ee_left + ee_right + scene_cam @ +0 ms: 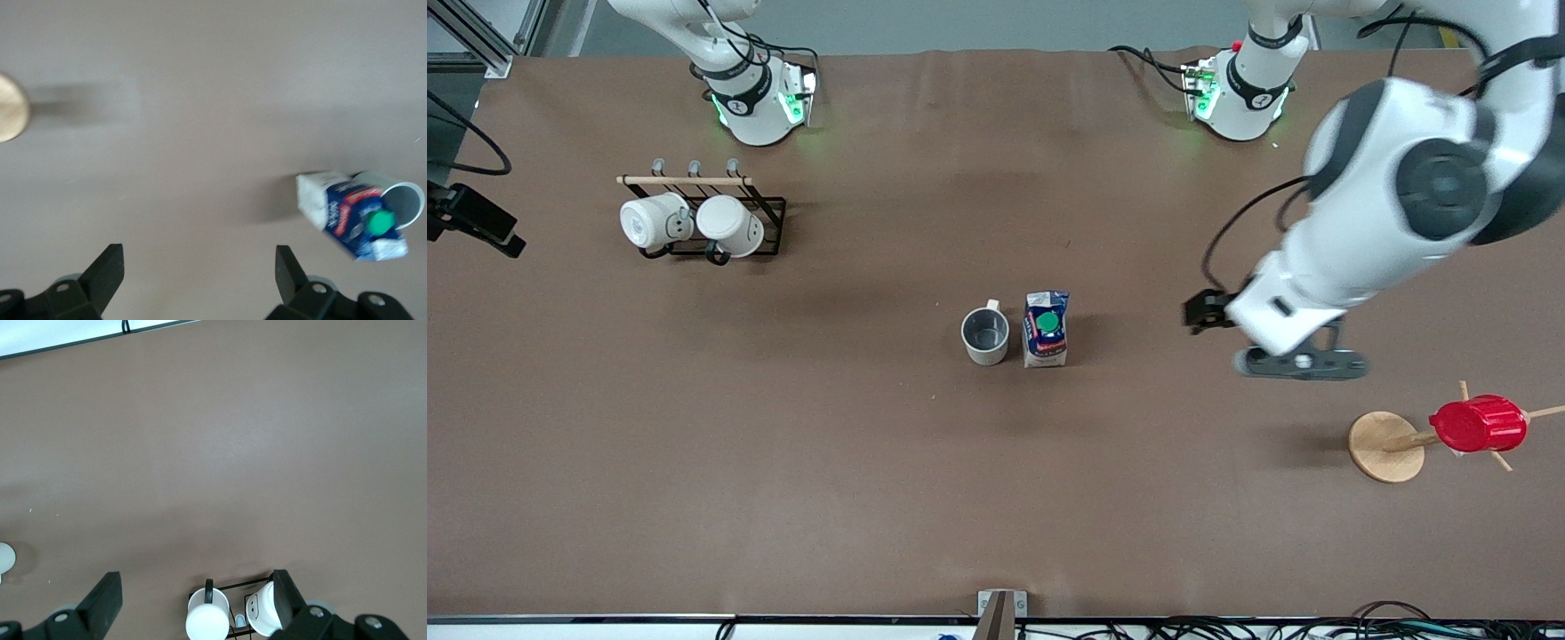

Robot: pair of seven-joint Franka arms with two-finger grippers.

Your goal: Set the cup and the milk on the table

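Observation:
The beige cup [985, 336] stands upright at the middle of the brown table [854, 480], grey inside showing. The blue-and-white milk [1046, 329] with its green cap stands right beside it, toward the left arm's end. Both show in the left wrist view, the milk [347, 215] in front of the cup [405, 199]. My left gripper [1303, 364] is open and empty over bare table between the milk and the wooden stand; its own view [198, 268] shows nothing between the fingers. My right gripper [195, 592] is open and empty above the mug rack; the front view shows it at the left edge.
A black wire rack [769, 213] near the right arm's base holds two white mugs [656, 220], also in the right wrist view [208, 621]. A red ribbed cup [1479, 424] hangs on a wooden peg stand [1384, 447] at the left arm's end.

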